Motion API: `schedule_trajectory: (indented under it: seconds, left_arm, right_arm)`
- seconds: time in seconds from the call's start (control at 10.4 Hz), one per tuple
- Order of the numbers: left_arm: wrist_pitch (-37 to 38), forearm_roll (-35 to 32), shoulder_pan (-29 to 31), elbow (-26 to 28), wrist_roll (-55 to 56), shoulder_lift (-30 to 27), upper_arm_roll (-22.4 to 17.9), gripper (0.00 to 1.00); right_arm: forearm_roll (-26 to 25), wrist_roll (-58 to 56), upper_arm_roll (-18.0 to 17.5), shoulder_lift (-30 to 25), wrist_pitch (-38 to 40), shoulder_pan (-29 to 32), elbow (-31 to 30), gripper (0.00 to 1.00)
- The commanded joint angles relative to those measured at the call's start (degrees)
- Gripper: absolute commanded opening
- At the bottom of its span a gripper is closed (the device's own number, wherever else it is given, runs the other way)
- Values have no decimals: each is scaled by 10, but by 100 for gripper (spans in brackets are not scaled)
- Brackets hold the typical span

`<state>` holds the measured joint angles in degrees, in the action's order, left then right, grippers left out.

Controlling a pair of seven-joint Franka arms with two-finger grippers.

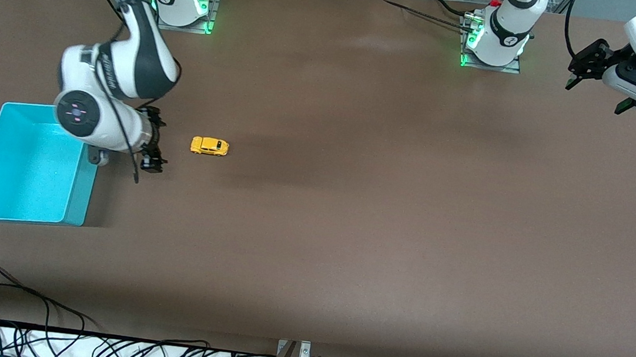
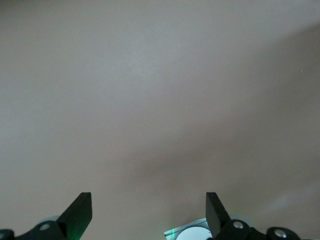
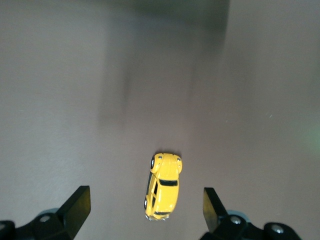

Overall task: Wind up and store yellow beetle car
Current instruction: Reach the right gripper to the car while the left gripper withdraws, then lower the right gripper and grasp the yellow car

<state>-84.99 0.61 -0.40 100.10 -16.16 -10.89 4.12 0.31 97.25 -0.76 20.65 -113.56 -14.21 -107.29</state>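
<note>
Fingers on the right gripper were spread wide and held nothing. The yellow beetle car showed between them in the right wrist view, but not gripped; no contact visible on either side.

Front view: right gripper was moving well above the counter, between the turquoise bin and the car. Gripper near the car, not touching. Hard to tell exact height above the counter.

Car was on its wheels on bare counter, toward the right arm's end, near the bin but outside it. Bin looked empty in what was visible; the right arm covered one corner.

Left gripper was parked high at the left arm's end, well apart from the car, waiting. Its fingers were also wide open, empty, with plain counter and part of a white arm and its metal base in the left wrist view.

Progress, judged from this layout:
- Grasp: not done. Car free on the counter.
- Wind-up: can't tell from the pictures whether it's been wound. Nothing shows it.
- Store: not done. Car not in the bin.

So early stage, approach only. Left to do: close on the car body, pull it back along the counter to wind, then lift and drop it in the bin.

Risk: car is tiny and on wheels, so an off-centre close could roll it away.
</note>
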Motion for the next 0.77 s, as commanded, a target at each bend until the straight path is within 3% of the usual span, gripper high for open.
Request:
schedule_trajectory:
  seconds: [0.0,0.29,0.67]
  left_arm:
    - [15,-6,3,-25,13,15,-15,100]
    - [15,-7,3,-38,13,25,-12,100]
    - [15,-7,4,-38,13,25,-12,100]
  right_arm:
    - [7,43,2,-9,-81,-19,-76,100]
    - [7,79,2,-8,-154,-24,-124,100]
    - [7,108,-2,18,-184,-30,-125,100]
